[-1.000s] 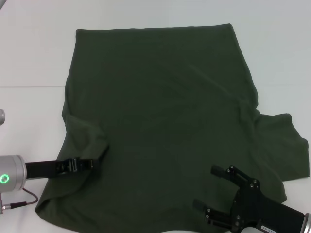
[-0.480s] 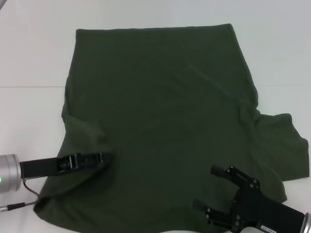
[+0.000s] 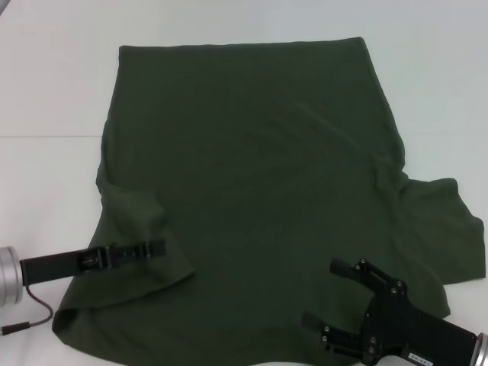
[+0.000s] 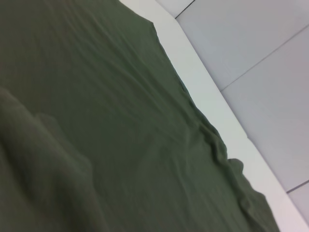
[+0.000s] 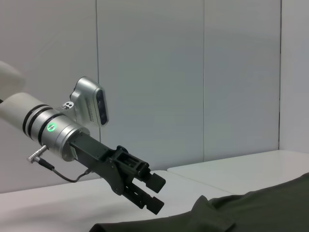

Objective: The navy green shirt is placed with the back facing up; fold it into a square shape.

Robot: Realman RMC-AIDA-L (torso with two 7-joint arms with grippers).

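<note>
The navy green shirt (image 3: 252,152) lies spread on the white table (image 3: 46,84). Its left sleeve (image 3: 141,267) is folded inward onto the body. My left gripper (image 3: 158,247) hovers just above that folded sleeve; in the right wrist view the left gripper (image 5: 155,192) shows its fingers well apart with nothing between them, clear of the cloth (image 5: 251,212). My right gripper (image 3: 329,296) stands open over the shirt's near edge and holds nothing. The right sleeve (image 3: 446,229) lies spread outward. The left wrist view shows shirt fabric (image 4: 120,121) and the white table's edge.
A table seam (image 3: 46,136) runs along the left of the shirt. White table (image 4: 203,87) borders the shirt's far side, with wall panels (image 4: 260,53) past its edge. A cable (image 3: 34,320) trails from the left wrist.
The left gripper carried the left sleeve inward over the body, then let go. The sleeve now lies flatter and farther in, and the gripper has drawn back slightly. The right arm has not moved.
</note>
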